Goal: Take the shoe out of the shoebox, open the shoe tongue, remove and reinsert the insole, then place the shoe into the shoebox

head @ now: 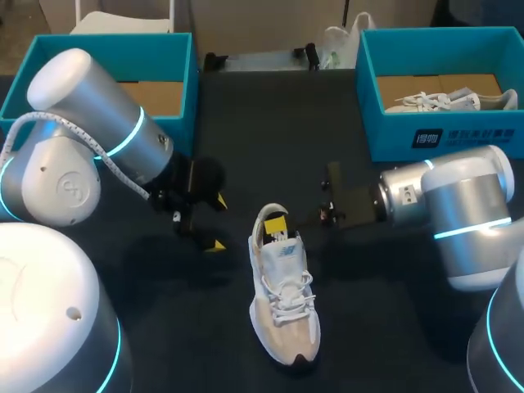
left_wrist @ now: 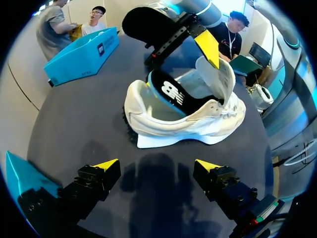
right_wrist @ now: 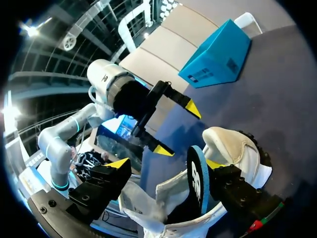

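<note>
While mid-table, shoe [head: 283, 315] well off edges

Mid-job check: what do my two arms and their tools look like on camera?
Both the left arm and right arm are rounded silver-white links with glowing cyan rings. A white flecked cable loops along the left one. The left tool and right tool are black with wedge-shaped yellow tips.

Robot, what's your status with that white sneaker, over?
Left gripper open, empty, facing the shoe. Right gripper open at its mouth, insole half out. Nothing between left gripper and shoe.
</note>
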`<state>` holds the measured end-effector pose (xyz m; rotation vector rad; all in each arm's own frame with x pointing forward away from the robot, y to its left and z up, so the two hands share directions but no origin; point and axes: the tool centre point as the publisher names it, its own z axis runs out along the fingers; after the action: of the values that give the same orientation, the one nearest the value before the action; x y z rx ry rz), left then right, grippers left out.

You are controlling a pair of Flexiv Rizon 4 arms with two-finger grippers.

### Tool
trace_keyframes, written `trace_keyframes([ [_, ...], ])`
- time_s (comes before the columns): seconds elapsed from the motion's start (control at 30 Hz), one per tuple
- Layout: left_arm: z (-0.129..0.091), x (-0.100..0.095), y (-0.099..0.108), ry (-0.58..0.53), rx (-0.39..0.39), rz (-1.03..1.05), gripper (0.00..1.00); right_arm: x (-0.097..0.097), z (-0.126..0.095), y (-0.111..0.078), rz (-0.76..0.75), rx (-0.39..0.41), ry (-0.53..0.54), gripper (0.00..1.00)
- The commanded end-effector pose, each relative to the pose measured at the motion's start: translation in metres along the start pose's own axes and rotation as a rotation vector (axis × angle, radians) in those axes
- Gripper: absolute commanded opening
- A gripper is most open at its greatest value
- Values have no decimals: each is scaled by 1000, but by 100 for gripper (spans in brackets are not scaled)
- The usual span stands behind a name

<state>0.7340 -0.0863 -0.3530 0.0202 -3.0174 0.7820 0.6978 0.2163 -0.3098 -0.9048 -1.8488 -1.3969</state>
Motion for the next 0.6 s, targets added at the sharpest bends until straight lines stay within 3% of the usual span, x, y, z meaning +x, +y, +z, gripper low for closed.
trace_keyframes([
  [0.03,-8,-3,8,-1,7,-13,100,4,-8,3,7,23,-22,92],
  [0.6,-44,-20,44,-13,-40,-44,100,0,-40,20,58,159,-94,95],
])
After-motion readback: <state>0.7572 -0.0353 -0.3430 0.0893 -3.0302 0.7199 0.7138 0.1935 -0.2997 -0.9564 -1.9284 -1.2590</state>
